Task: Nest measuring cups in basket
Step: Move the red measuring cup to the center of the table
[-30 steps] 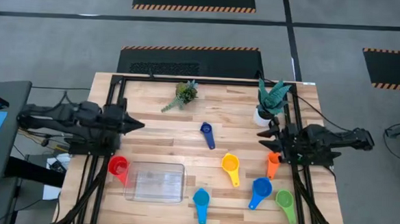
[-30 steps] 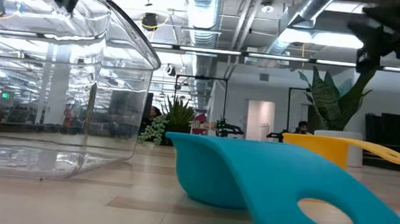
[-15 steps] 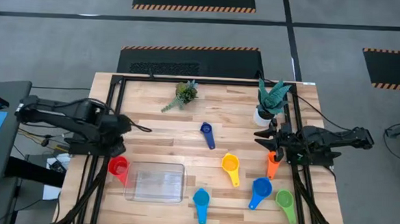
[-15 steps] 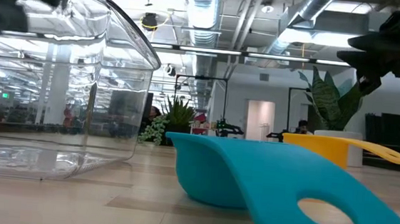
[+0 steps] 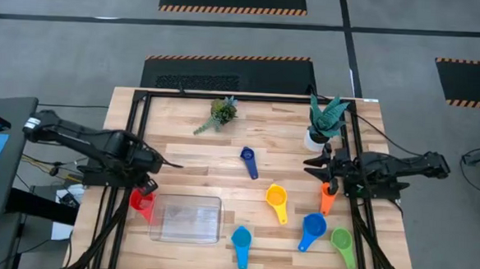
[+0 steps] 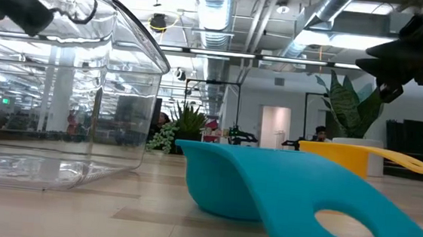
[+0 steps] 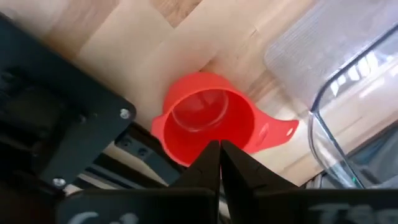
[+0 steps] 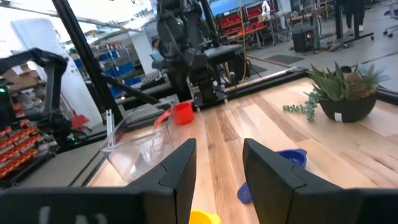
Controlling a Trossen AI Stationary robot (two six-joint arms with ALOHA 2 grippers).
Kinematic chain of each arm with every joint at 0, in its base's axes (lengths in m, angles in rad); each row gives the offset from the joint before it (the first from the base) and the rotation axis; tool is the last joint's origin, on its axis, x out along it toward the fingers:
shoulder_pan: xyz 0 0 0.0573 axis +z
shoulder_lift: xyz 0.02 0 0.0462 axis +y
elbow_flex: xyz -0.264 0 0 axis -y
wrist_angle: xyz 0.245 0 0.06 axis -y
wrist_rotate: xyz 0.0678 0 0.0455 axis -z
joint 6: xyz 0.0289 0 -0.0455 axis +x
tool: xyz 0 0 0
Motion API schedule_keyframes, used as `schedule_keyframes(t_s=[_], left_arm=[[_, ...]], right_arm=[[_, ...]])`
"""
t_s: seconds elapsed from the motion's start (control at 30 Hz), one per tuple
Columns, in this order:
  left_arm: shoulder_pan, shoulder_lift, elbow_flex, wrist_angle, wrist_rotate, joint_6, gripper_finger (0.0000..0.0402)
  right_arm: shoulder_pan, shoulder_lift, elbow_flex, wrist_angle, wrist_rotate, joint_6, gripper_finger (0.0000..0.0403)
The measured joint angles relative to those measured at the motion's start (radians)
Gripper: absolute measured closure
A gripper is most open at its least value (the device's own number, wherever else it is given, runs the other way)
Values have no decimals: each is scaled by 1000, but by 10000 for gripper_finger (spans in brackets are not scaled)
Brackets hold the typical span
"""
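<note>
The red cup [image 5: 142,200] stands upright on the table at the clear basket's [image 5: 186,218] left end. My left gripper [image 5: 146,186] points down just above the red cup [image 7: 205,118], fingers shut; I cannot tell whether it touches the cup. My right gripper [image 5: 308,165] is open and empty at the right, above the table near the orange cup [image 5: 328,197]. The dark blue cup [image 5: 249,161], yellow cup [image 5: 277,201], blue cup [image 5: 312,229], green cup [image 5: 342,243] and light blue cup [image 5: 241,243] lie on the table.
Two small potted plants stand at the far side, one in the middle [image 5: 221,112] and one at the right [image 5: 325,121]. A black frame [image 5: 137,129] runs along the table's left, right and far edges. Bare wood lies between the basket and the dark blue cup.
My left gripper has swung from pointing toward the table's right to pointing down, and has gone toward the near edge, coming over the red cup. My right gripper has come down a little. The cups and the basket have kept their places.
</note>
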Motion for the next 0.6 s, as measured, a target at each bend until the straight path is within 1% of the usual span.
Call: schedule_keyframes(t_s=[0.1,0.2,0.3,0.4,0.5,0.6], left_arm=[[-52,0,-20,38,-20,-72,401],[-115,6,-28,57,-59,-137,401],[-179,26,-30,70,-70,-200,401],[-244,67,-32,93,-49,-282,401],[-301,112,-32,155,-2,-414,401],[-361,158,-32,182,1,-489,401]], right_arm=[[0,20,0,-1,-3,5,247],[0,42,0,-3,-3,46,248],[0,72,0,-4,-4,57,249],[0,103,0,-3,-4,59,248],[0,134,0,0,-4,76,247],[0,162,-1,5,-3,79,249]])
